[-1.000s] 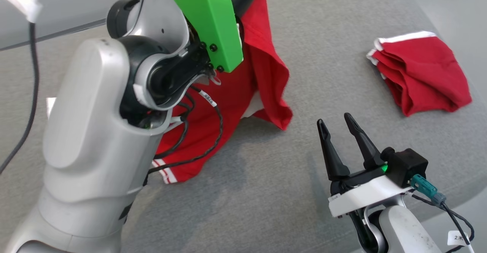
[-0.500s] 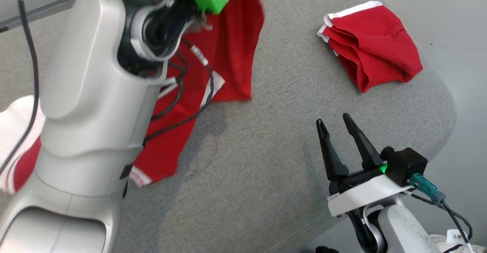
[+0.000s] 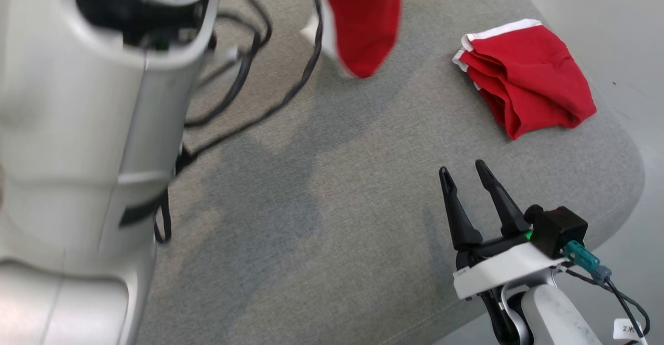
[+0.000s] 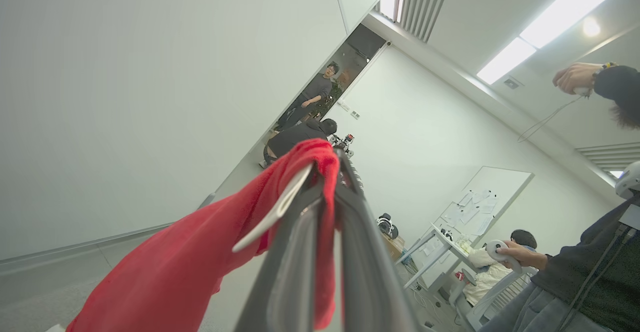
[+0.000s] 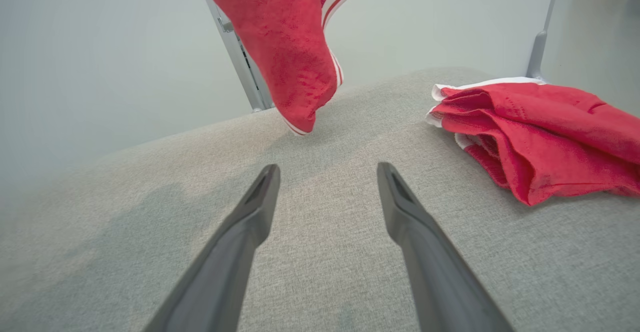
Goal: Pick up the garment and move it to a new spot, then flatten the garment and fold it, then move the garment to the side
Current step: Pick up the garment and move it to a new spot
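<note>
Left gripper [image 4: 339, 162]: your left wrist view shows the two fingers pressed together with red cloth pinched between them near the tips. Clamped on the garment [image 4: 200, 252].

Garment: it is lifted. From the grip it drapes over the fingertips and falls away down the left of that view. In the head view its lower end [image 3: 363, 23] hangs at the top centre, over the far part of the grey surface [image 3: 311, 205]. In the right wrist view the garment [image 5: 280, 32] shows white-striped trim along its edge, and its lowest corner comes down close to the surface. You cannot tell from these views whether that corner touches.

Right gripper [image 3: 461, 168]: fingers spread apart, nothing between them. It sits low over the near right part of the surface, well apart from the hanging garment. The right wrist view confirms the gap, with bare grey fabric between the fingers [image 5: 327, 169].

Other items: a folded red piece with white trim [image 3: 524, 75] lies on the surface at the far right, near its rounded edge. The pale left forearm [image 3: 78, 127] and black cables [image 3: 249, 75] occupy the left of the head view.
</note>
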Controlling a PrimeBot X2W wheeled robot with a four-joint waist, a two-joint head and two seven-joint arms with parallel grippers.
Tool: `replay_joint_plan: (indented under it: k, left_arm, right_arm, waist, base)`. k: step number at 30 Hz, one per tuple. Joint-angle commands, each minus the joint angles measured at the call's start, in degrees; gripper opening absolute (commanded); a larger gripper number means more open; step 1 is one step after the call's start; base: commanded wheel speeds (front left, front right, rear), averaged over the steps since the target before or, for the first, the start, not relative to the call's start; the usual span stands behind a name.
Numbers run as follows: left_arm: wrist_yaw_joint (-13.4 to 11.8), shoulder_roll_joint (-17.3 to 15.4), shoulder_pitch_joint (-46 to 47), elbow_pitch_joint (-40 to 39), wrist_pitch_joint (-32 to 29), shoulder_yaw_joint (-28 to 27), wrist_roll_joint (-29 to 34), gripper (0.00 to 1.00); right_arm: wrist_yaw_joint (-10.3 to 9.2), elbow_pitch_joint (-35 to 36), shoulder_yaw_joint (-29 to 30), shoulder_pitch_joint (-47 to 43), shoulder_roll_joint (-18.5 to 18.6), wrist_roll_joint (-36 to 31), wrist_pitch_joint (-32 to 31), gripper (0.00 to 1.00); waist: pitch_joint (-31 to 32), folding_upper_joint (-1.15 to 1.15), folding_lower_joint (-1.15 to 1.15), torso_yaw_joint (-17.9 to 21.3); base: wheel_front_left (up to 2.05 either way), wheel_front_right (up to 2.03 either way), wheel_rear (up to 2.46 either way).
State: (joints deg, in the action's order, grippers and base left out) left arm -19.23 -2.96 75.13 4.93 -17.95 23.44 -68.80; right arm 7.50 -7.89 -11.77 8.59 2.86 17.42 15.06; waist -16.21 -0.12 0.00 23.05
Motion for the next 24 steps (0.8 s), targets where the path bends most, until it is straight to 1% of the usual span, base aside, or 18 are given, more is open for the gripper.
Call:
replay_joint_plan:
  k: [1, 2, 3, 4, 6, 7, 9, 10, 12, 14, 15, 17, 18, 22, 23, 24]
  left_arm:
    - [-1.3, -1.7, -7.4, -2.7, 1.3, -1.7, -1.3, 0.00]
    - [-1.9, -2.8, -11.5, -4.8, 2.2, -2.8, -1.6, 0.00]
    - [-2.8, -3.0, -16.7, -7.2, 3.3, -4.3, -2.9, 0.00]
    - [-2.8, -3.0, -16.7, -7.2, 3.3, -4.3, -2.9, 0.00]
    - [-3.1, -2.9, -28.7, -11.1, 4.5, -6.3, -6.0, 0.00]
    - [-2.9, -3.1, -34.8, -12.5, 6.2, -8.1, -6.8, 0.00]
    - [-0.5, -3.9, -45.4, -14.3, 8.9, -9.7, -7.9, 0.00]
    - [0.9, -3.6, -50.2, -14.5, 10.4, -10.4, -8.6, 0.00]
    - [3.9, -3.4, -57.6, -14.5, 13.3, -11.5, -8.8, 0.00]
    - [6.2, -3.5, -63.5, -13.9, 15.7, -12.3, -8.3, 0.00]
    - [7.5, -4.1, -65.6, -13.6, 16.7, -12.2, -7.2, 0.00]
    - [9.3, -4.2, -69.0, -12.5, 18.3, -11.9, -6.7, 0.00]
    - [9.8, -4.1, -70.5, -11.6, 19.4, -12.3, -6.4, 0.00]
    - [11.4, -2.1, -73.0, -6.8, 21.7, -12.9, -9.1, 0.00]
    - [11.8, -1.8, -73.2, -5.4, 21.9, -12.6, -9.3, 0.13]
    - [12.0, -1.6, -73.2, -4.0, 22.1, -12.0, -9.3, 0.36]
  right_arm:
    - [-0.02, -0.4, 0.5, -1.2, 0.1, -0.5, 0.2, 1.00]
    - [-0.02, -0.6, 0.8, -1.6, 0.1, -0.6, 0.2, 1.00]
    - [-0.02, -0.8, 0.9, -1.8, 0.1, -0.8, 0.2, 1.00]
    - [-0.02, -0.8, 0.9, -1.8, 0.1, -0.8, 0.2, 1.00]
    - [-0.02, -1.0, 1.1, -2.3, 0.1, -1.4, 0.2, 1.00]
    - [-0.02, -1.2, 1.2, -2.3, 0.1, -1.7, 0.2, 1.00]
    - [-0.02, -1.3, 1.4, -2.0, 0.1, -2.5, 0.2, 1.00]
    - [-0.02, -1.4, 1.5, -1.8, 0.1, -3.0, 0.2, 1.00]
    - [-0.02, -1.6, 1.6, -1.4, 0.1, -3.7, 0.2, 1.00]
    - [-0.02, -1.8, 1.8, -1.1, 0.1, -4.5, 0.2, 1.00]
    - [-0.02, -1.9, 2.3, -1.2, 0.1, -4.9, 0.2, 1.00]
    - [-0.02, -2.0, 2.9, -1.7, 0.1, -5.5, 0.2, 1.00]
    - [-0.02, -2.1, 2.8, -2.1, 0.1, -5.9, 0.2, 1.00]
    - [-0.02, -2.5, 2.9, -3.1, 0.1, -7.2, 0.2, 1.00]
    - [-0.02, -2.6, 2.9, -3.5, 0.1, -7.5, 0.2, 1.00]
    - [-0.02, -2.6, 2.9, -3.8, 0.1, -8.0, 0.2, 1.00]
  waist:
    - [2.1, 0.12, 0.00, -2.5]
    - [2.4, 0.12, 0.00, -3.2]
    - [2.5, 0.12, 0.00, -3.7]
    - [2.5, 0.12, 0.00, -3.7]
    - [2.7, 0.12, 0.00, -5.1]
    - [2.7, 0.12, 0.00, -5.7]
    - [2.5, 0.12, 0.00, -7.1]
    - [2.4, 0.12, 0.00, -7.8]
    - [2.4, 0.12, 0.00, -9.2]
    - [2.5, 0.12, 0.00, -10.3]
    - [2.6, 0.12, 0.00, -11.1]
    - [2.9, 0.12, 0.00, -13.0]
    - [3.0, 0.12, 0.00, -13.9]
    - [3.8, 0.12, 0.00, -17.9]
    - [4.2, 0.12, 0.00, -18.7]
    - [4.4, 0.12, 0.00, -19.7]
  base:
    - [0.00, 0.00, 0.00]
    - [0.00, 0.00, 0.00]
    - [0.00, 0.00, 0.00]
    - [0.00, 0.00, 0.00]
    - [0.00, 0.00, 0.00]
    - [0.00, 0.00, 0.00]
    - [0.00, 0.00, 0.00]
    - [0.00, 0.00, 0.00]
    - [0.00, 0.00, 0.00]
    - [0.00, 0.00, 0.00]
    - [0.00, 0.00, 0.00]
    - [0.00, 0.00, 0.00]
    - [0.00, 0.00, 0.00]
    - [0.00, 0.00, 0.00]
    - [0.00, 0.00, 0.00]
    - [0.00, 0.00, 0.00]
